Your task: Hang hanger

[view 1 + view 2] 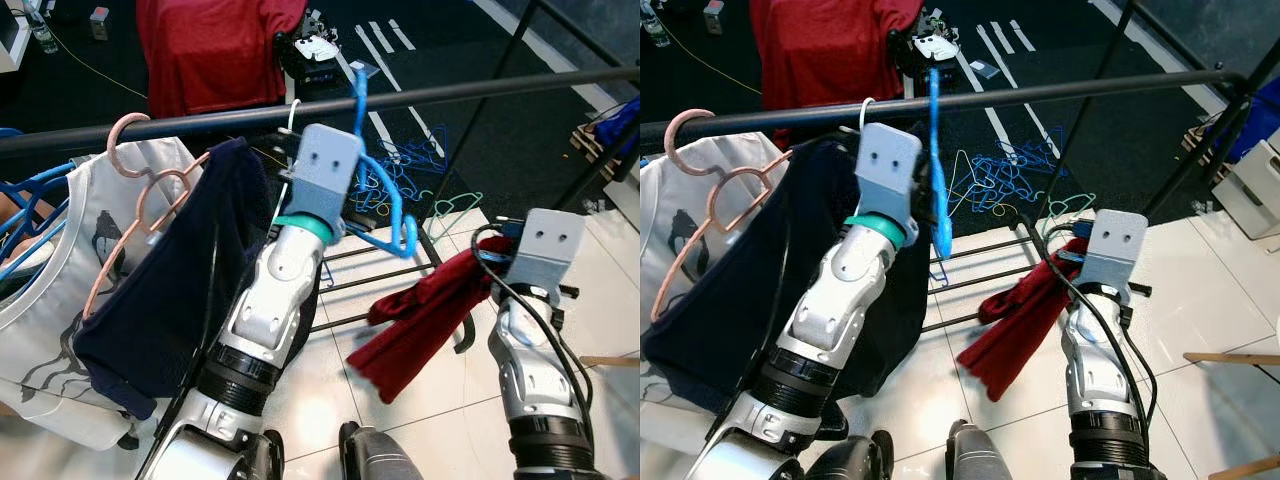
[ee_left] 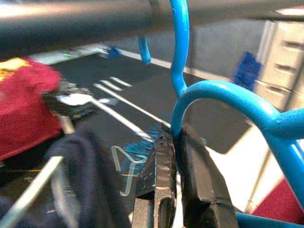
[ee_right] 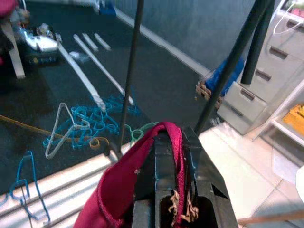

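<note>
A blue plastic hanger (image 1: 385, 190) has its hook over the black rail (image 1: 470, 88) of the clothes rack. My left gripper (image 2: 176, 142) is shut on the hanger's curved neck just under the rail. Lower and to the right, my right gripper (image 3: 171, 142) is shut on a dark red garment (image 1: 425, 320), which hangs down from it towards the white floor. On the rail to the left hang a pink hanger (image 1: 140, 195), a navy garment (image 1: 175, 290) and a white printed shirt (image 1: 50, 300).
A heap of blue and white hangers (image 1: 990, 180) lies on the dark floor beyond the rack. A red cloth (image 1: 215, 50) hangs further back. The rack's black uprights (image 1: 1095, 100) and low bars (image 1: 980, 275) stand ahead. Grey drawers (image 3: 259, 92) are at the right.
</note>
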Tool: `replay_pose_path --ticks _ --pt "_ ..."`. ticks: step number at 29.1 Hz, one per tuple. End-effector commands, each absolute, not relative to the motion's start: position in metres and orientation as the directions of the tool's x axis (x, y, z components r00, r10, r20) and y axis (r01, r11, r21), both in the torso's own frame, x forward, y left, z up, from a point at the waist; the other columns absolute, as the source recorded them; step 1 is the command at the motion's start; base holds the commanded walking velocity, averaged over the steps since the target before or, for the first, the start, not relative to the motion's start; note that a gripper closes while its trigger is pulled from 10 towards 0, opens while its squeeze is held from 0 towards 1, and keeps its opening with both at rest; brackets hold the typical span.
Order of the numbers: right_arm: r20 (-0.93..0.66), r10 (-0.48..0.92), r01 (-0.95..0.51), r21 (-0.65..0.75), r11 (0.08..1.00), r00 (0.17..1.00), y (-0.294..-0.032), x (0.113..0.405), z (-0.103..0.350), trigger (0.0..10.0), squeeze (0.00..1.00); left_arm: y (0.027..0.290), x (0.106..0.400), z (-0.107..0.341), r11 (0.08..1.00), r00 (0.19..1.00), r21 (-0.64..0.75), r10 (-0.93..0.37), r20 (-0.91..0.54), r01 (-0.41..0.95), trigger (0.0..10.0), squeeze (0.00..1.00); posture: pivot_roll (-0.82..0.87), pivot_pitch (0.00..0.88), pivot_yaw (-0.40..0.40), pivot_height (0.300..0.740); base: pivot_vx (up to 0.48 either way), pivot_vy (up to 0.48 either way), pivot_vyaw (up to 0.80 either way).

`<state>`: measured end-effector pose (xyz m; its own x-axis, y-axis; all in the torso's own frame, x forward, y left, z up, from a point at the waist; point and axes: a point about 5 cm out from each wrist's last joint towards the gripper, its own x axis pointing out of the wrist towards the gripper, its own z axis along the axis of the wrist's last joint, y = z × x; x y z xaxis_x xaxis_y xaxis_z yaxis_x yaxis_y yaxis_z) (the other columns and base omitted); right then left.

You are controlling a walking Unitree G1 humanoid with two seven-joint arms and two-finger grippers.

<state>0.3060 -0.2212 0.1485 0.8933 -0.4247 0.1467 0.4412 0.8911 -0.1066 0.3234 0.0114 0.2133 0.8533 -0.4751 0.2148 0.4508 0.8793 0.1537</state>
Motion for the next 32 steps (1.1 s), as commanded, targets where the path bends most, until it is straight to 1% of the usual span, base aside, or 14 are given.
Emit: replay_pose_path --ticks 1,5,6,10,11,12,13,16,19,21,25,27,29,32 --pt "0.263 -0.409 0.445 -0.097 0.89 0.874 -0.22 0.307 0.176 10.0 0.0 0.015 0.316 0.205 0.847 0.831 0.188 -0.528 0.178 0.497 10.0 0.0 -0.18 0.112 0.046 0.74 0.0 0.0 0.0" --pt "0.263 -0.409 0.445 -0.097 0.89 0.874 -0.22 0.307 0.176 10.0 0.0 0.015 0.316 0.205 0.847 0.831 0.188 -0.528 0.178 0.497 10.0 0.0 -0.18 0.112 0.046 0.74 0.0 0.0 0.0" --pt "0.286 -0.399 0.438 -0.086 0.895 0.871 -0.219 0.308 0.183 10.0 0.0 0.021 0.315 0.202 0.849 0.834 0.2 -0.522 0.177 0.489 10.0 1.0 -0.17 0.112 0.044 0.74 0.0 0.0 0.0" --pt "0.294 -0.39 0.428 -0.077 0.9 0.873 -0.219 0.312 0.187 10.0 0.0 0.028 0.314 0.197 0.858 0.847 0.21 -0.505 0.168 0.47 10.0 1.0 -0.16 0.108 0.035 0.74 0.0 0.0 0.0" --pt "0.296 -0.38 0.418 -0.073 0.906 0.876 -0.218 0.314 0.189 10.0 0.0 0.039 0.313 0.195 0.86 0.853 0.224 -0.496 0.163 0.458 10.0 0.02 -0.15 0.109 0.037 0.74 0.0 0.0 0.0" --pt "0.295 -0.373 0.409 -0.069 0.91 0.879 -0.217 0.315 0.189 10.0 0.0 0.056 0.309 0.191 0.847 0.845 0.245 -0.514 0.148 0.472 10.0 0.0 -0.14 0.109 0.038 0.74 0.0 0.0 0.0" --pt "0.295 -0.373 0.409 -0.069 0.91 0.879 -0.217 0.315 0.189 10.0 0.0 0.056 0.309 0.191 0.847 0.845 0.245 -0.514 0.148 0.472 10.0 0.0 -0.14 0.109 0.038 0.74 0.0 0.0 0.0" --pt "0.289 -0.36 0.393 -0.063 0.917 0.887 -0.214 0.316 0.187 10.0 0.0 0.096 0.299 0.191 0.81 0.824 0.287 -0.557 0.106 0.511 10.0 0.0 -0.12 0.109 0.038 0.74 0.0 0.0 0.0" --pt "0.287 -0.353 0.385 -0.063 0.921 0.89 -0.212 0.317 0.187 10.0 0.0 0.106 0.301 0.194 0.823 0.844 0.296 -0.529 0.086 0.486 10.0 0.0 -0.12 0.109 0.038 0.74 0.0 0.0 0.0" --pt "0.285 -0.345 0.377 -0.065 0.924 0.895 -0.21 0.318 0.187 10.0 0.0 0.113 0.305 0.201 0.849 0.878 0.291 -0.475 0.053 0.442 10.0 0.0 -0.11 0.103 0.033 0.74 0.0 0.0 0.0" --pt "0.285 -0.343 0.375 -0.068 0.924 0.895 -0.211 0.318 0.187 10.0 0.0 0.109 0.308 0.209 0.873 0.901 0.268 -0.433 0.037 0.408 10.0 0.0 -0.11 0.102 0.033 0.74 0.0 0.0 0.0" --pt "0.284 -0.345 0.38 -0.074 0.922 0.895 -0.214 0.316 0.186 10.0 0.0 0.085 0.307 0.235 0.875 0.878 0.179 -0.47 0.094 0.449 10.0 0.0 -0.12 0.101 0.035 0.74 0.0 0.0 0.0" --pt "0.284 -0.345 0.38 -0.074 0.922 0.895 -0.214 0.316 0.186 10.0 0.0 0.085 0.307 0.235 0.875 0.878 0.179 -0.47 0.094 0.449 10.0 0.0 -0.12 0.101 0.035 0.74 0.0 0.0 0.0" --pt "0.281 -0.347 0.382 -0.076 0.921 0.895 -0.215 0.316 0.184 10.0 0.0 0.065 0.3 0.254 0.843 0.832 0.12 -0.537 0.143 0.524 10.0 0.0 -0.12 0.101 0.036 0.74 0.0 0.0 0.0"
